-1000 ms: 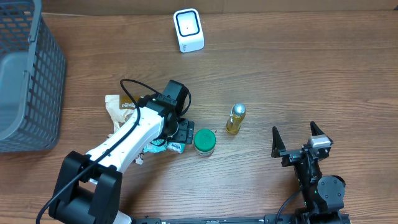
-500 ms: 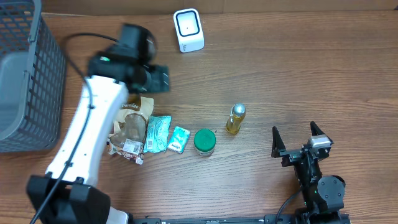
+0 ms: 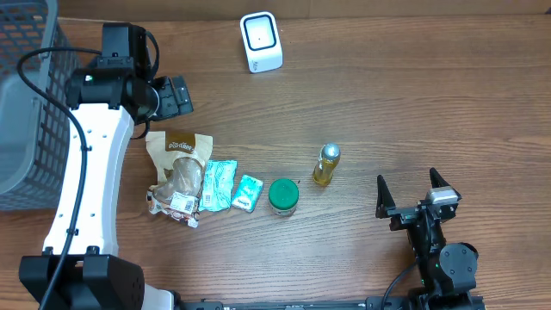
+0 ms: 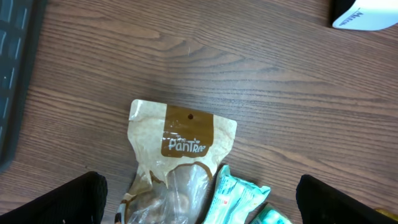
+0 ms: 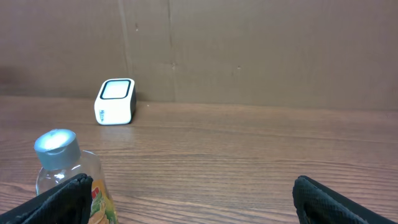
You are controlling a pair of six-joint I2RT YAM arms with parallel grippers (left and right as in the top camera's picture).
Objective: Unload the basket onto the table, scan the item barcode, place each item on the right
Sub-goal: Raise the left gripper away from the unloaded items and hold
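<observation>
- At the left of the table (image 3: 387,95), just below the raised left gripper (image 3: 175,95), we are finding the brown pouch (image 3: 176,158) lying flat. Its printed top is pointing toward the scanner (image 3: 261,41), and its clear lower half is touching the first of two teal packets (image 3: 217,183).
- We are treating this pouch as the item to scan, since the left wrist camera is looking straight down at it. That is our judgement only, as a green-lidded jar (image 3: 283,196) and a small bottle (image 3: 326,164) are also lying in the same row.
- We are seeing the left gripper with its fingers spread wide and nothing between them, hovering over bare wood between the grey basket (image 3: 34,103) and the scanner.
- We are seeing the right gripper (image 3: 406,181) likewise spread and empty, resting at the table's right side, well apart from the items.
- We are expecting the pouch to be light, soft and crinkly. Its film is likely bending and sagging once lifted, and slipping if pinched on a smooth face.
- We are favouring a hold on the sealed top band by the hang hole (image 4: 189,116), where the material is looking stiffest and the contents are not getting crushed.
- We are noticing a white label (image 3: 179,202) at the pouch's lower end. Whether it is carrying the barcode is too small for us to tell, so we are planning to leave it uncovered.
- We are watching for the neighbouring packet getting dragged along.
</observation>
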